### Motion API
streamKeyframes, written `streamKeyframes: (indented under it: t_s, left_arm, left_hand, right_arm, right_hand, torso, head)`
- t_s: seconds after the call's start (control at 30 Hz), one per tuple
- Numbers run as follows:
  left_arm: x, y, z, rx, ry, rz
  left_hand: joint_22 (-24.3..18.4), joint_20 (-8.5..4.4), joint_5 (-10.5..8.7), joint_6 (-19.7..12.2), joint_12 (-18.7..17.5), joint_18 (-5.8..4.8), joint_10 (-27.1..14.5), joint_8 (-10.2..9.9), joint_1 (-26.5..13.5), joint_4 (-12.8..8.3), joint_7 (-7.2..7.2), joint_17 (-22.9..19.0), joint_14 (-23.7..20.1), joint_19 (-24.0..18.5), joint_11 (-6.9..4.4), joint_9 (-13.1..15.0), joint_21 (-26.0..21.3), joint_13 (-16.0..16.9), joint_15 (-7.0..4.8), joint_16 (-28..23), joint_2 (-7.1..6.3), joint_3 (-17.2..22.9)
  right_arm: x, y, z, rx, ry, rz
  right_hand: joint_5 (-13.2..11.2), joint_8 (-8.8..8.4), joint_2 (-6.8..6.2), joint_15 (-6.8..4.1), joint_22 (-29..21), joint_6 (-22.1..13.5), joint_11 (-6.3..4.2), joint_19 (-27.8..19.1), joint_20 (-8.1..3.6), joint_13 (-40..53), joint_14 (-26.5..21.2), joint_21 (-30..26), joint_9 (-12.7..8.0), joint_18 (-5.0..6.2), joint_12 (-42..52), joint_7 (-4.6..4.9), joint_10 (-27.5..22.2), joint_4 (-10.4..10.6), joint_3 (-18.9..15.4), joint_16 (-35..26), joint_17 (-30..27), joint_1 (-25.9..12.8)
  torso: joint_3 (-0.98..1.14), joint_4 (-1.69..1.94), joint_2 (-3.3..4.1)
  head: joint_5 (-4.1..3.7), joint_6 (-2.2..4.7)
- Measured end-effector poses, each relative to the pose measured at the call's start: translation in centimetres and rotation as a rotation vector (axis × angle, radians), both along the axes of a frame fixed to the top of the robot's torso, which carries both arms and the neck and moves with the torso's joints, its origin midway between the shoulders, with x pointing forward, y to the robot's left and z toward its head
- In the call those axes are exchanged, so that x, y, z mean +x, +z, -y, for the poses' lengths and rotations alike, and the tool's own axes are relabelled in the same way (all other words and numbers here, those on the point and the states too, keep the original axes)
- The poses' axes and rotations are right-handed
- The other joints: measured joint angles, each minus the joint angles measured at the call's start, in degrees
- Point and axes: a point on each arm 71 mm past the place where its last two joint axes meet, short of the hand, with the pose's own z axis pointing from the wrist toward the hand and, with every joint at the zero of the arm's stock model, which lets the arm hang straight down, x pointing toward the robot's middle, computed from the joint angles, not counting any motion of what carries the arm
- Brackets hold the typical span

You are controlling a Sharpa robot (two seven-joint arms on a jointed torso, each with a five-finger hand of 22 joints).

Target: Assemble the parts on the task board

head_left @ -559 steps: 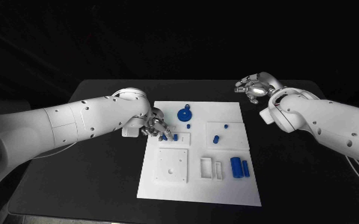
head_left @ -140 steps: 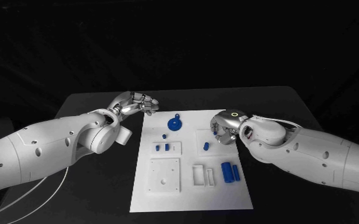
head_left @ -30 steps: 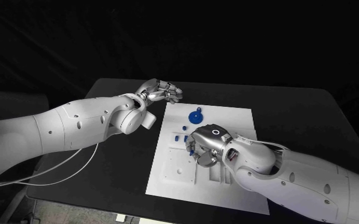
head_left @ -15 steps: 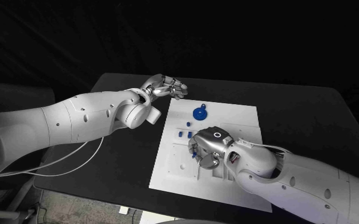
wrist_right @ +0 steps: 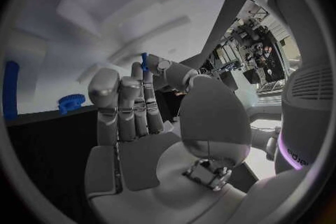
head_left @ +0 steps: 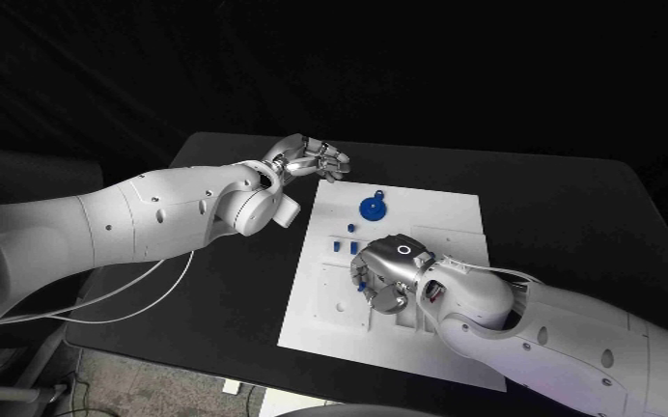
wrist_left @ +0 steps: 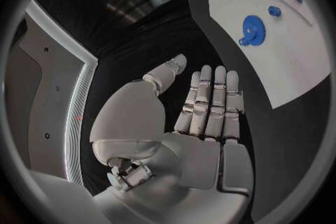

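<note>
Silver right hand (head_left: pixel 383 277) pinches small blue part (wrist_right: pixel 144 61) over white task board (head_left: pixel 446 219); silver left hand (head_left: pixel 309 159) unclenched, holding nothing.

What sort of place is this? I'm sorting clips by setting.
Probably a robotics lab test bench: a black table against dark drapes, a white task board with blue parts, and cluttered workstations in the right wrist view.
</note>
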Motion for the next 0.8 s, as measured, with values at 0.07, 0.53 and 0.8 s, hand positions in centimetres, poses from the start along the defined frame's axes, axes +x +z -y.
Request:
streamKeyframes:
  t_s: [0.07, 0.53, 0.8]
  left_arm:
    - [0.0, 0.0, 0.0, 0.0, 0.0, 0.0]
    - [0.0, -0.01, 0.04, -0.001, -0.001, -0.002]
    - [0.0, -0.02, 0.03, -0.001, -0.002, -0.002]
  left_hand:
    - [0.0, 0.0, 0.0, 0.0, 0.0, -0.03, 0.0, 0.0, 0.0, 0.0, 0.0, 0.0, 0.0, 0.0, 0.0, 0.0, 0.0, 0.0, 0.0, 0.0, 0.0, 0.0]
    - [0.0, 0.0, 0.0, 0.0, 0.0, 0.18, 0.0, 0.0, 0.0, 0.0, 0.0, 0.0, 0.0, 0.0, 0.0, 0.0, 0.0, -0.1, 0.0, 0.0, 0.0, 0.0]
    - [0.0, 0.0, 0.0, 0.0, 0.0, 0.47, 0.0, 0.0, 0.0, 0.0, 0.0, 0.1, 0.0, 0.0, 0.0, -0.1, -0.1, -0.1, 0.0, -0.2, 0.0, 0.0]
  right_arm:
    - [-0.03, -0.07, -0.06, -0.001, 0.001, 0.0]
    - [-0.07, -0.59, -0.51, -0.014, 0.007, -0.004]
    - [0.0, -0.69, -0.27, 0.002, -0.001, -0.028]
  right_hand:
    - [0.0, 0.0, 0.07, 0.0, 0.0, 0.0, 0.0, 0.0, 0.0, 0.0, 0.0, 0.0, 0.0, 0.0, 0.0, 0.0, 0.0, 0.0, 0.0, 0.0, 0.0, -0.2]
    - [1.0, -0.67, -0.08, 0.23, 0.0, -0.9, -0.01, -0.1, 0.1, -0.1, -0.2, 0.0, 0.1, 0.0, -1.6, 0.73, 0.0, -0.5, -0.6, -0.3, -0.1, -1.1]
    - [2.3, -3.82, -2.51, 2.33, 0.0, -5.4, 2.71, -0.7, 0.74, -0.3, -1.2, -0.5, -1.3, 0.0, -5.5, 2.03, -2.7, -0.5, -6.5, -0.4, -0.2, -3.7]
  torso:
    - [0.0, 0.01, 0.0]
    - [-0.02, 0.03, -0.02]
    - [-0.04, 0.01, -0.04]
  head:
    - [0.02, -0.03]
    - [0.01, -0.25]
    - [0.03, -0.34]
